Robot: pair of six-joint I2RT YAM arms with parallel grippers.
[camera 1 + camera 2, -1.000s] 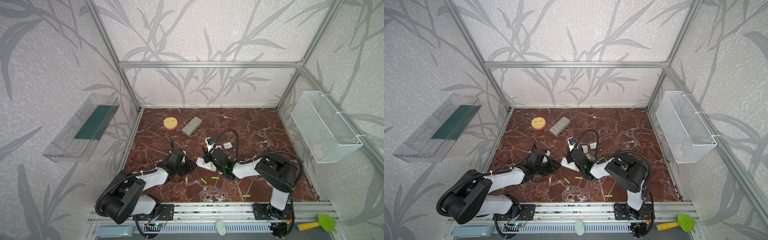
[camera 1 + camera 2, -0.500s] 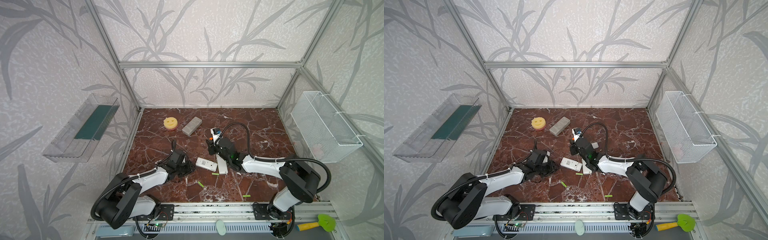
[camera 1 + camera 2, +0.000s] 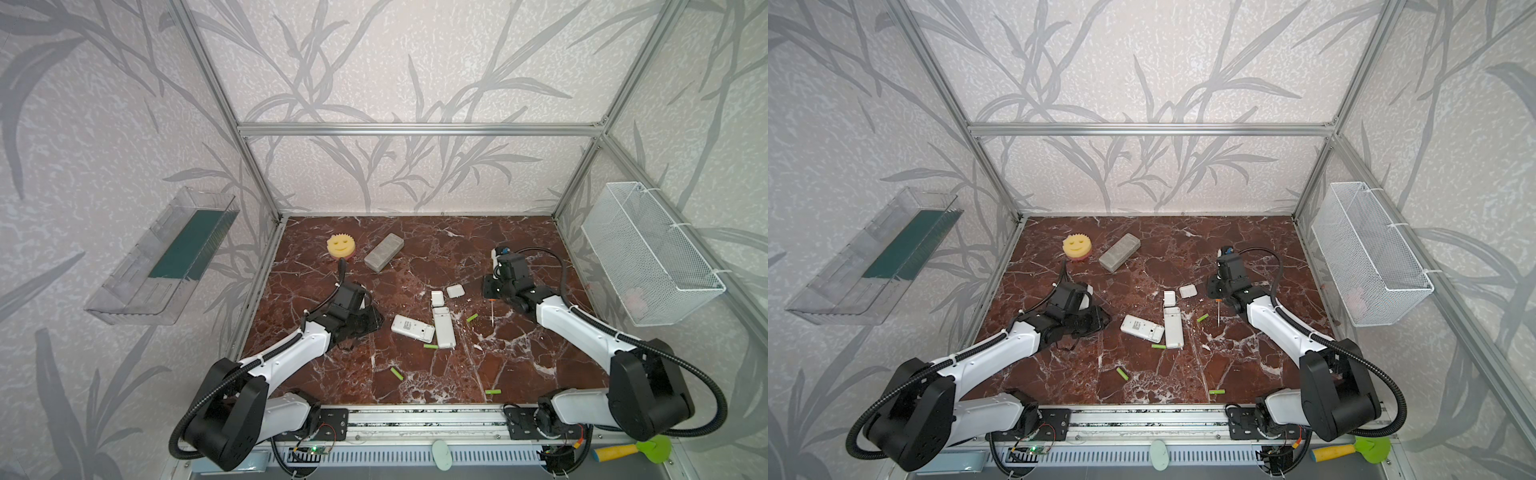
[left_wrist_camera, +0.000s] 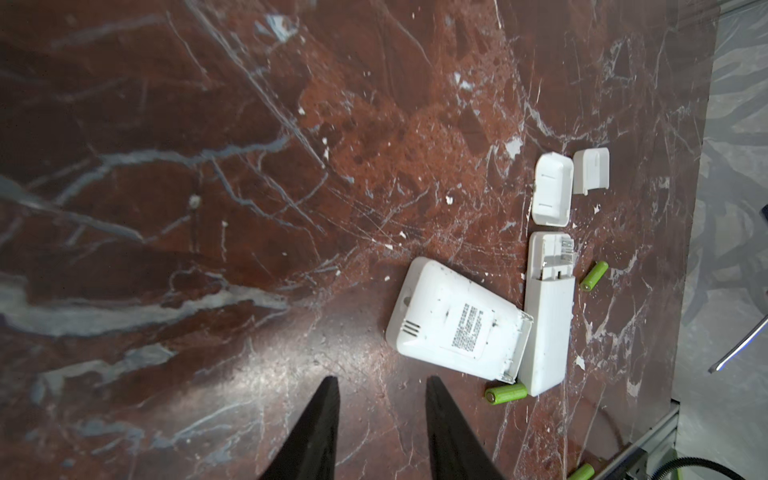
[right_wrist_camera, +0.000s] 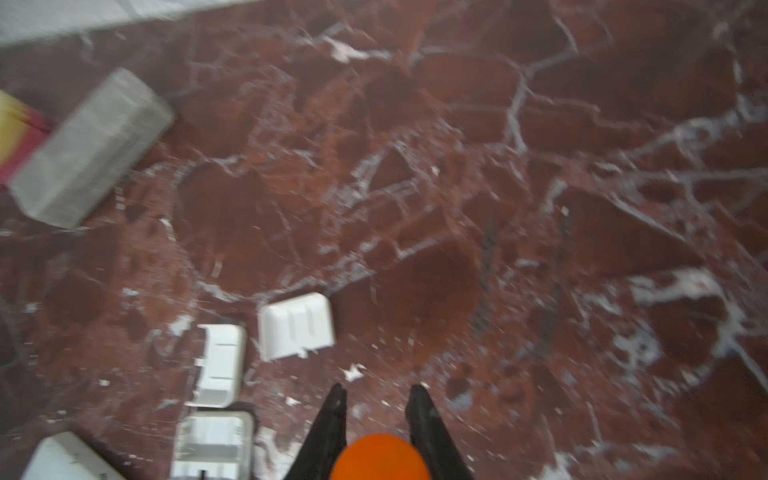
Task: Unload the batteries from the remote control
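Two white remotes lie face down mid-floor, a wide one [image 3: 412, 328] [image 4: 457, 320] and a slim one [image 3: 444, 328] [image 4: 548, 316] with its battery bay bare. Several lime-green batteries lie loose on the marble: [image 3: 471, 318], [image 3: 430, 345], [image 3: 396, 373], [image 3: 493, 391]. Two white covers [image 3: 437, 298] [image 3: 455, 290] lie behind the remotes. My left gripper [image 3: 376, 322] [image 4: 381, 380] is open and empty, just left of the wide remote. My right gripper [image 3: 490, 291] [image 5: 379, 388] is shut on an orange-handled screwdriver [image 3: 492, 313] [image 5: 380, 457], right of the covers.
A yellow smiley sponge [image 3: 340, 246] and a grey block [image 3: 384, 257] sit at the back left. A wire basket [image 3: 648, 257] hangs on the right wall, a clear shelf [image 3: 162, 266] on the left wall. A green-and-yellow toy spatula [image 3: 636, 451] lies outside the front rail.
My right gripper has pulled off the remotes and moved back and to the right with the screwdriver. Both remotes now lie uncovered. The left arm has barely moved.
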